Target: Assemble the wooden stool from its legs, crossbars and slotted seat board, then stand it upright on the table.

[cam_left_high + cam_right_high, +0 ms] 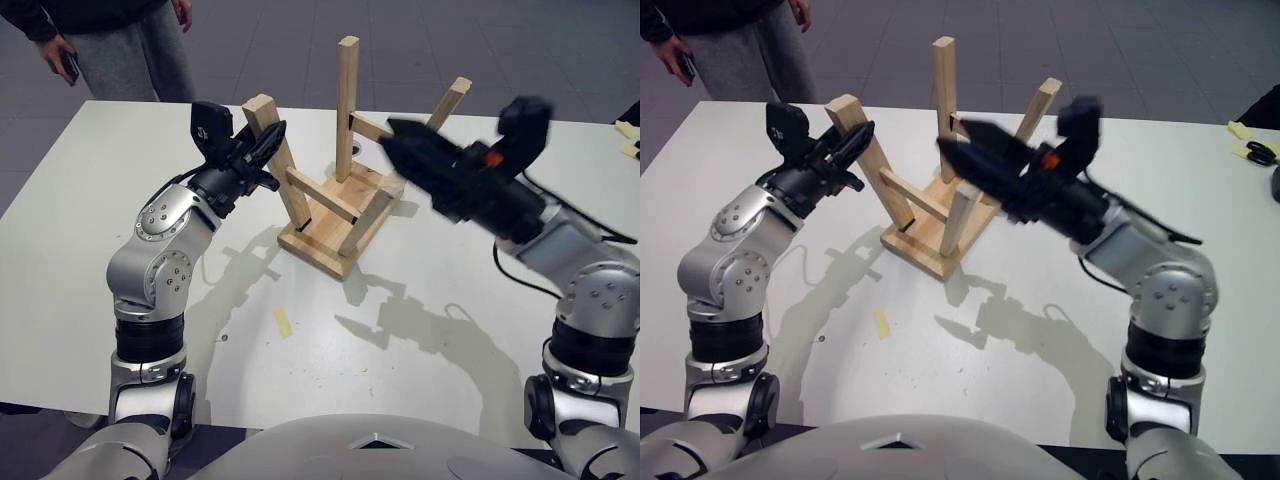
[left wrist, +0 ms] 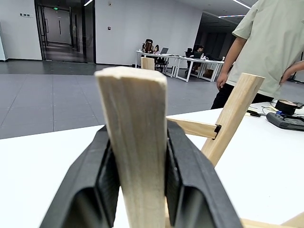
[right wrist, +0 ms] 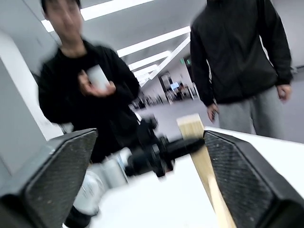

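Note:
The wooden stool (image 1: pixel 330 225) lies upside down and tilted, its seat board (image 1: pixel 312 245) resting on the white table (image 1: pixel 90 230) and its legs pointing up. My left gripper (image 1: pixel 262 138) is shut on the near left leg (image 1: pixel 288 185) close to its top end; the left wrist view shows the black fingers (image 2: pixel 187 180) clamping that leg (image 2: pixel 135 142). My right gripper (image 1: pixel 393 143) hangs open beside the far right leg (image 1: pixel 452 100) and its crossbar (image 1: pixel 368 126), with nothing between its wide-apart pads (image 3: pixel 242 175).
A small yellow scrap (image 1: pixel 284 322) lies on the table in front of the stool. More yellow bits (image 1: pixel 626 130) and scissors (image 1: pixel 1260 152) sit near the far right edge. Bare tabletop stretches in front and to the left.

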You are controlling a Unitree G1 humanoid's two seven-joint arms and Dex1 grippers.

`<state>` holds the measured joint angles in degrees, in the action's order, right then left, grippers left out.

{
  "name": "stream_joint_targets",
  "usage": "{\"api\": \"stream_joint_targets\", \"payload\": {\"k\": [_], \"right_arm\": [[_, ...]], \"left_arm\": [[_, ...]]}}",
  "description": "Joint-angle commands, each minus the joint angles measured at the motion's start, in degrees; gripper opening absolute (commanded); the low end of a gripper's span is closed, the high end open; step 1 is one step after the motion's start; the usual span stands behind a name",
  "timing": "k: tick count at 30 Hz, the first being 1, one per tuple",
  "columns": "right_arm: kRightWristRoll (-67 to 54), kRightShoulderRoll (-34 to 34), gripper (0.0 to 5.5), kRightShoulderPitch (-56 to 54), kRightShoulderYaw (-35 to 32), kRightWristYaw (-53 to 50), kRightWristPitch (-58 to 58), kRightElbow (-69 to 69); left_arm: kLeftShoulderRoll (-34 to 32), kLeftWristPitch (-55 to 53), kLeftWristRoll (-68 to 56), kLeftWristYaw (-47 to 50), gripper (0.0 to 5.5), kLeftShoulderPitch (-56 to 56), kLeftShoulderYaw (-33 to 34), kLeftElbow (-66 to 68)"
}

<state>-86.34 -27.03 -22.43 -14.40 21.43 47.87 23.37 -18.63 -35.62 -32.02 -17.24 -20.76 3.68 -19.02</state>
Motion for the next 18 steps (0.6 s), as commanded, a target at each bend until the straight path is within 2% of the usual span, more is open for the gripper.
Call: {"api": "stream_joint_targets", "payload": {"k": [1, 4, 7, 9, 12, 18], "right_arm": [[-4.01, -3.74, 4.85, -5.25, -3.85, -4.29, -0.3, -5.03], [-1.74, -4.62, 5.38, -5.8, -3.52, -4.98, -0.52, -7.71], [1.34, -5.57, 5.4, -4.49, -1.94, -2.88, 0.49, -7.59], [7.6, -7.68, 5.4, -2.18, 2.37, 0.63, 1.33, -4.52], [22.75, -12.77, 5.4, 2.16, 12.59, 8.18, -0.68, 0.67], [36.59, -10.96, 5.4, 5.15, 18.81, 13.97, -6.28, -3.52]], "left_arm": [[-0.37, -3.15, -2.73, -6.51, 1.04, -0.28, -5.53, -2.55], [-0.99, -3.93, -3.03, -9.64, 1.04, -0.12, -8.38, -2.9], [-1.68, -3.93, -2.9, -11.47, 1.04, -0.64, -10.06, -2.63], [-1.58, -3.66, -2.39, -11.64, 1.04, -0.62, -10.48, -2.53], [-1.1, -3.27, -1.91, -10.9, 1.04, -0.01, -10.58, -2.94], [-0.84, -2.97, -1.56, -9.99, 1.04, 0.51, -10.97, -3.5]]}}
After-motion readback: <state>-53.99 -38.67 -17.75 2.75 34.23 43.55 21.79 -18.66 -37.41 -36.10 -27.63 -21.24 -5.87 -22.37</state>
